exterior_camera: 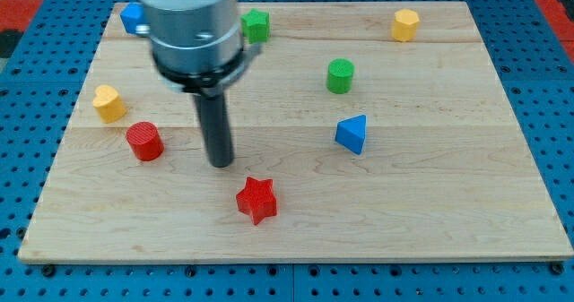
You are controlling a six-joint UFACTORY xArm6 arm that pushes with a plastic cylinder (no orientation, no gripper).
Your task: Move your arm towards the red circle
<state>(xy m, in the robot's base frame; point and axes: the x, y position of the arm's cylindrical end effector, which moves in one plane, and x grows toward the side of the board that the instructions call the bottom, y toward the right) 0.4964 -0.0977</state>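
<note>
Camera view is showing the wooden tabletop (430, 212) carrying only loose blocks. The red circle (144, 141) is sitting toward the left, and my tip (221, 164) is resting just to its right, apart from it, with the red star (256, 200) lying nearer and to the right. This arm is ending in a plain rod, so no fingers are spreading or pinching. A yellow block (108, 103) is sitting just beyond the red circle.

my tip (220, 163) near red circle (144, 142) (apart)
</note>
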